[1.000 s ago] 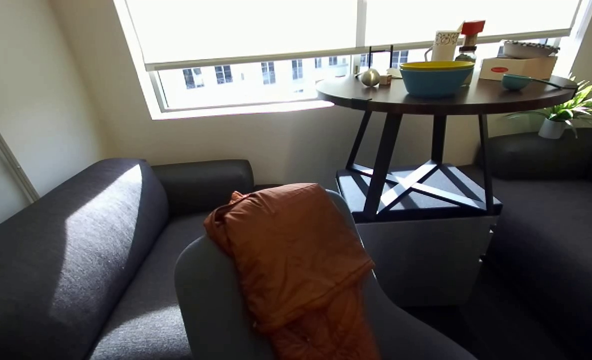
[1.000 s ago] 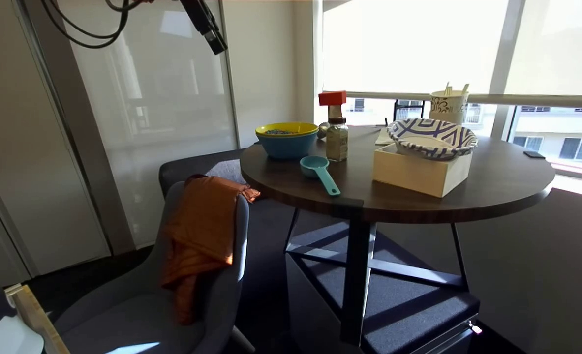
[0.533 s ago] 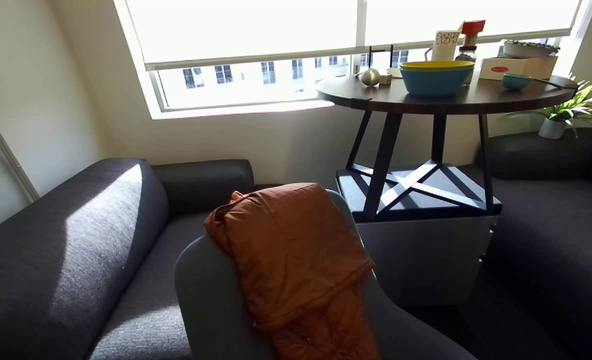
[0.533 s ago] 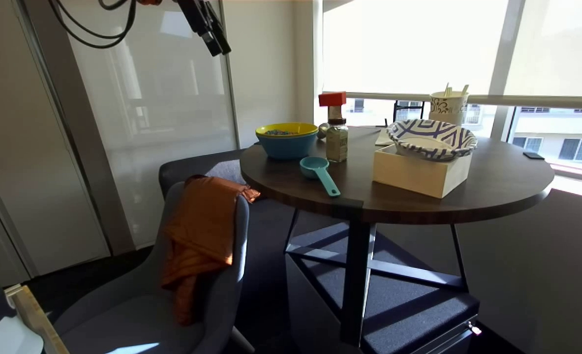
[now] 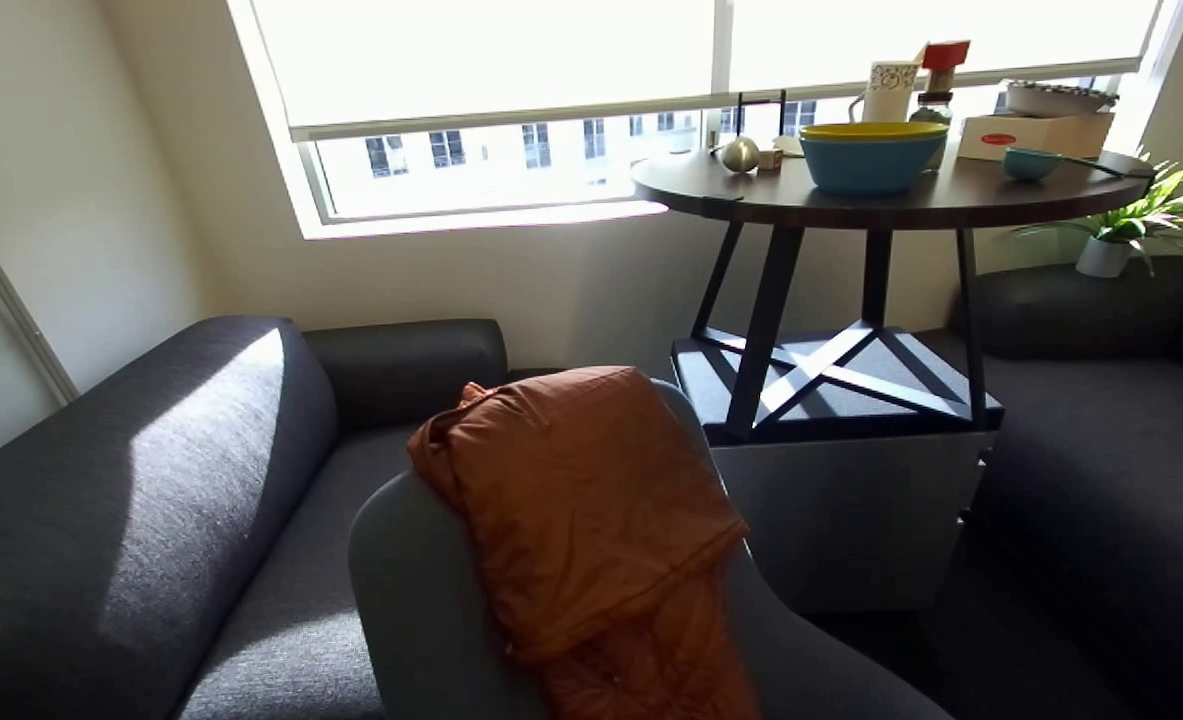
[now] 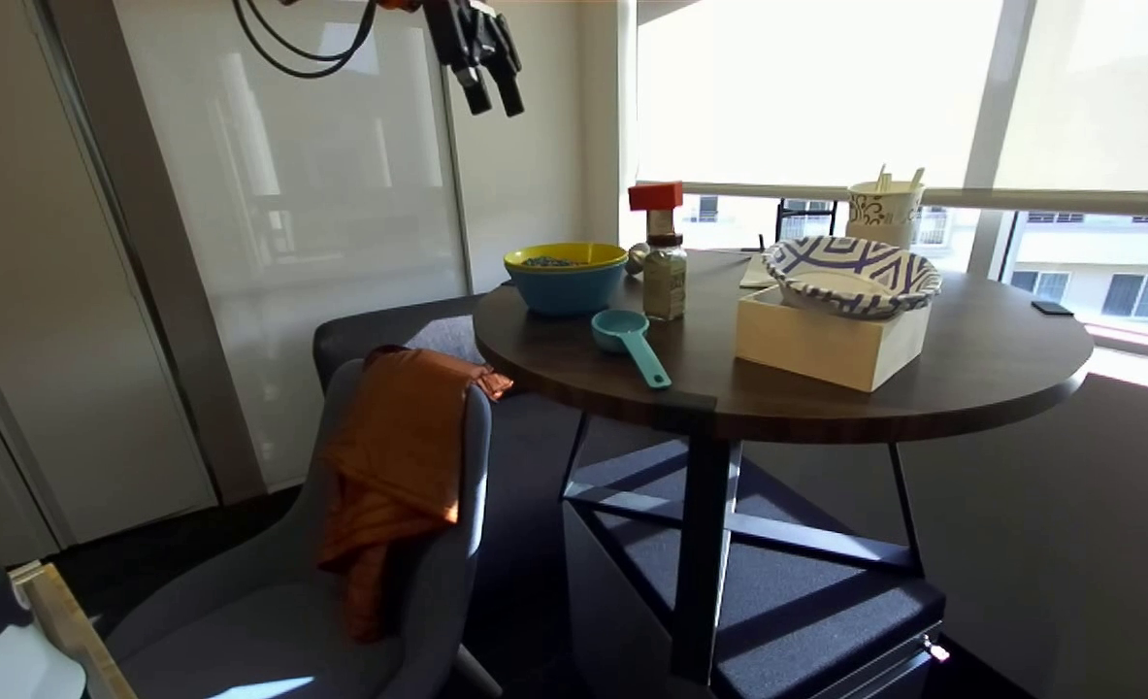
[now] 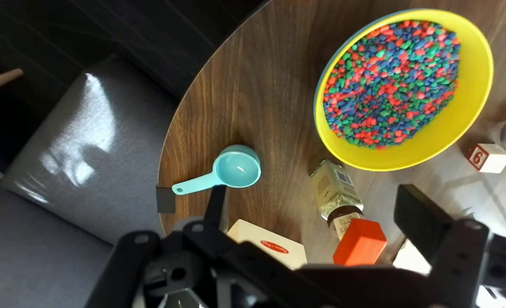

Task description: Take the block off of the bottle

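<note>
The red block lies on a small wooden block, which stands on the dark cap of a slim glass spice bottle. The stack is upright on the round table. In an exterior view the red block shows above the bottle, whose lower part the bowl hides. My gripper is open and empty, above and to the left of the stack. In the wrist view the red block and bottle appear between the spread fingers of the gripper, well below them.
Nested yellow and blue bowls of coloured pebbles stand close to the bottle. A teal scoop, a pale box under a patterned bowl, and a paper cup are also on the table. A jacket-draped chair stands beside it.
In an exterior view my gripper has moved right, closer to the stack, and its two fingers now show clearly apart. The block, bottle and other table things have not moved.
</note>
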Robot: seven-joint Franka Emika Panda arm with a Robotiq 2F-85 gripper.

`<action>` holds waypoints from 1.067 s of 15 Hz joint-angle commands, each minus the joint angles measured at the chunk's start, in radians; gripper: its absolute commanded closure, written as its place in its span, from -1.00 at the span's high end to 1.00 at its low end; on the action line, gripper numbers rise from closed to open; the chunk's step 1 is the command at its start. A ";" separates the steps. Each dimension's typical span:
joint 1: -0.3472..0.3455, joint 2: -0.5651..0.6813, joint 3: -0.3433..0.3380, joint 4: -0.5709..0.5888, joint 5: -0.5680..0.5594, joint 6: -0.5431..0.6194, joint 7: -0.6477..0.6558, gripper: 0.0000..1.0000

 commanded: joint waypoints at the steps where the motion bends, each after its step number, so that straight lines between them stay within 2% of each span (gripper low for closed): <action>1: 0.047 0.183 -0.104 0.247 0.122 -0.052 -0.162 1.00; 2: 0.047 0.226 -0.126 0.296 0.170 -0.061 -0.206 1.00; 3: 0.067 0.126 -0.122 0.150 0.097 -0.008 -0.126 1.00; 5: 0.070 0.160 -0.145 0.179 0.108 -0.008 -0.145 1.00; 9: 0.082 0.152 -0.143 0.178 0.107 -0.008 -0.141 1.00; 13: 0.070 0.276 -0.183 0.316 0.136 -0.041 -0.090 1.00; 16: 0.056 0.378 -0.213 0.413 0.201 -0.033 -0.138 1.00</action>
